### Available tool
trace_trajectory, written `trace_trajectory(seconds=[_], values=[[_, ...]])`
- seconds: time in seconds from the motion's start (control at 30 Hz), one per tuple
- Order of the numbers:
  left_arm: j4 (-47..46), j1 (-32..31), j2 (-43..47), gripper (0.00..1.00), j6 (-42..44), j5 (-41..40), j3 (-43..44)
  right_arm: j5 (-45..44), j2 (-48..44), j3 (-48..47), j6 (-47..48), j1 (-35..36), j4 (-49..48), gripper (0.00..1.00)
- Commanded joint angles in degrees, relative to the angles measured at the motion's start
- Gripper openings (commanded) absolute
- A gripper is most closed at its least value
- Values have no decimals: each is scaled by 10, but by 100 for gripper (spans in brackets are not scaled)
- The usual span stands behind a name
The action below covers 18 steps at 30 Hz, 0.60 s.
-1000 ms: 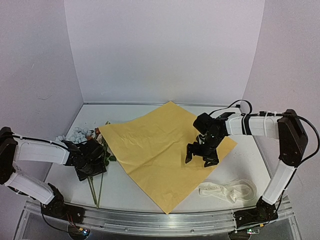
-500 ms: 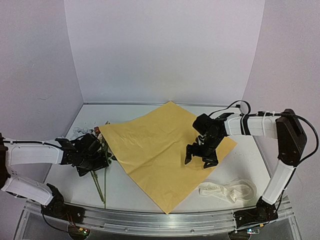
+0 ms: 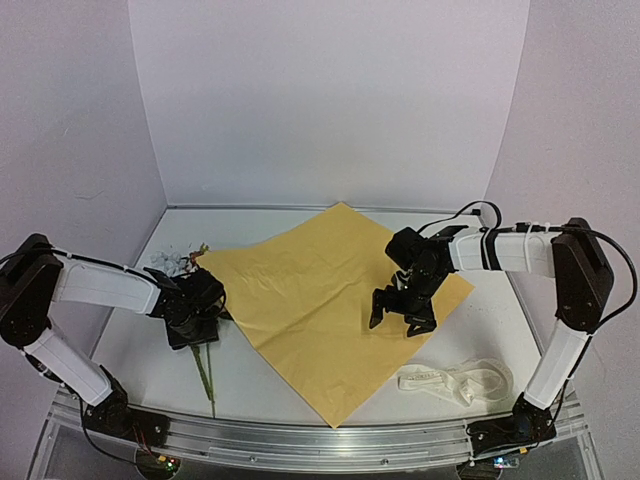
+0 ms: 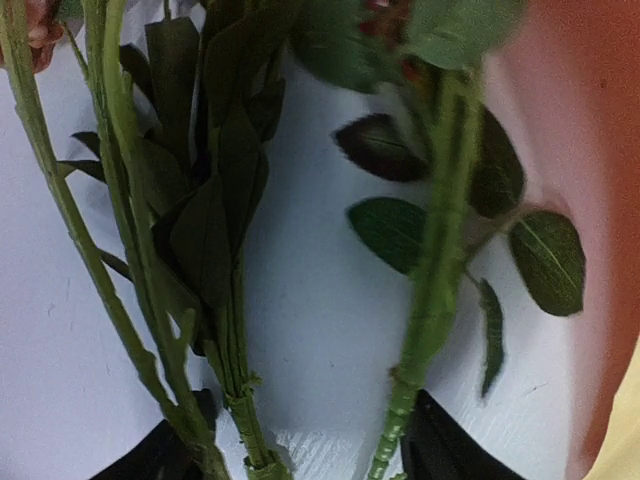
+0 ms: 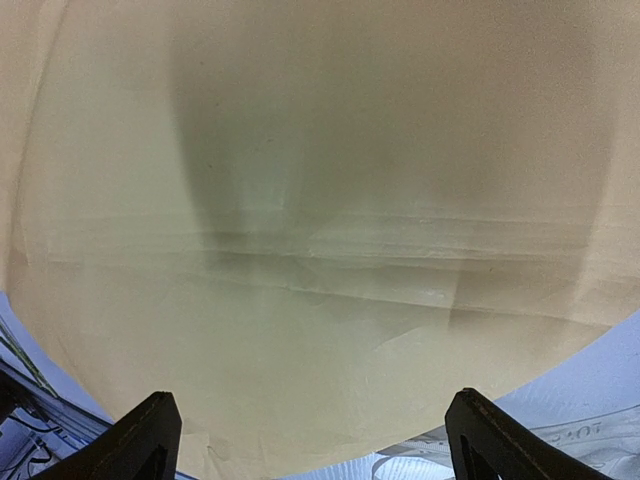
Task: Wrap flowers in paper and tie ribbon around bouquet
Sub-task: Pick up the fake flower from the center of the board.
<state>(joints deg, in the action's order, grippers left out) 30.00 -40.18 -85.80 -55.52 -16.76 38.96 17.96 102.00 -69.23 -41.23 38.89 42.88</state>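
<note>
The flowers lie left of the paper, their pale blooms toward the back and thin stems trailing toward the front edge. My left gripper is low over the stems. In the left wrist view its jaws stand apart, with green stems and leaves between the fingers. The paper, a yellow-orange sheet, lies flat mid-table. My right gripper hangs open over the paper's right part, holding nothing. The cream ribbon lies bunched at the front right. No wrapped bouquet shows.
White walls close in the table on the left, back and right. A metal rail runs along the front edge. The paper's orange edge is just right of the stems. A piece of ribbon shows past the paper's near edge.
My left gripper has moved right toward the paper's left edge, and the flowers and stems have shifted right with it. Its jaws have narrowed. The right arm has not moved.
</note>
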Motion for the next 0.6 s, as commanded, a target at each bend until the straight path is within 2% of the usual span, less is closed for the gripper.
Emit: trace_trajectory(seconds=[0.0, 0.3, 0.43, 0.57], values=[[-6, -2, -9, 50, 2, -20, 13, 0, 0, 0, -4, -1, -3, 95], [-4, -1, -1, 7, -10, -66, -1, 3, 2, 8, -3, -1, -3, 95], [19, 1, 26, 0, -20, -103, -2, 6, 4, 10, -5, -1, -3, 95], [54, 4, 56, 0, -23, -142, 10, 7, 3, 12, -6, -1, -3, 95]])
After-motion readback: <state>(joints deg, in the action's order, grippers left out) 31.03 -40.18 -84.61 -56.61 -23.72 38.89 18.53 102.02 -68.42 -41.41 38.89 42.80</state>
